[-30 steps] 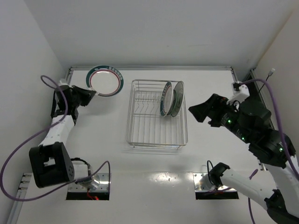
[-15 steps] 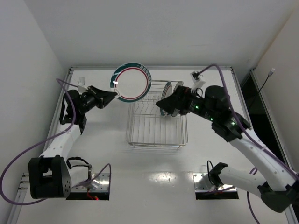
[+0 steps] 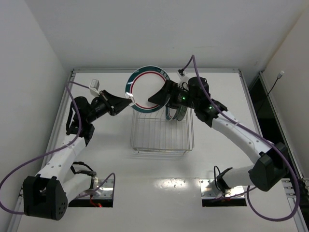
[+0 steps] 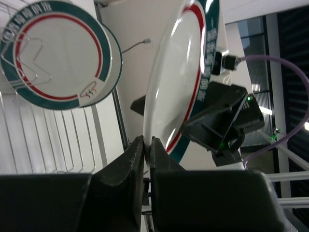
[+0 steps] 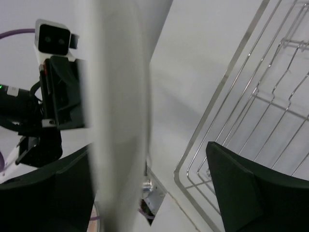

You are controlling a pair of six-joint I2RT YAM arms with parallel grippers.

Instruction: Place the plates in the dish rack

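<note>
My left gripper point(image 3: 126, 100) is shut on the lower left rim of a white plate with a green band and red ring point(image 3: 147, 87), holding it upright in the air over the back left corner of the dish rack point(image 3: 161, 133). In the left wrist view the jaws point(image 4: 146, 145) pinch the plate's edge point(image 4: 178, 82). My right gripper point(image 3: 158, 96) is open, its jaws standing wide on either side of the plate's right rim; the plate shows edge-on and blurred point(image 5: 120, 111) between them point(image 5: 149, 188). Two more plates point(image 3: 175, 107) stand upright in the rack's back right; the front one is green-banded point(image 4: 53, 53).
The rack's wire rim and prongs point(image 5: 231, 96) lie just below and right of the held plate. White walls close in the table on the left, back and right. Purple cables loop from both arms point(image 3: 270, 159).
My left gripper has lifted the plate from the back left of the table and carried it right, over the rack. My right arm has swung left from the right side and reached the plate.
</note>
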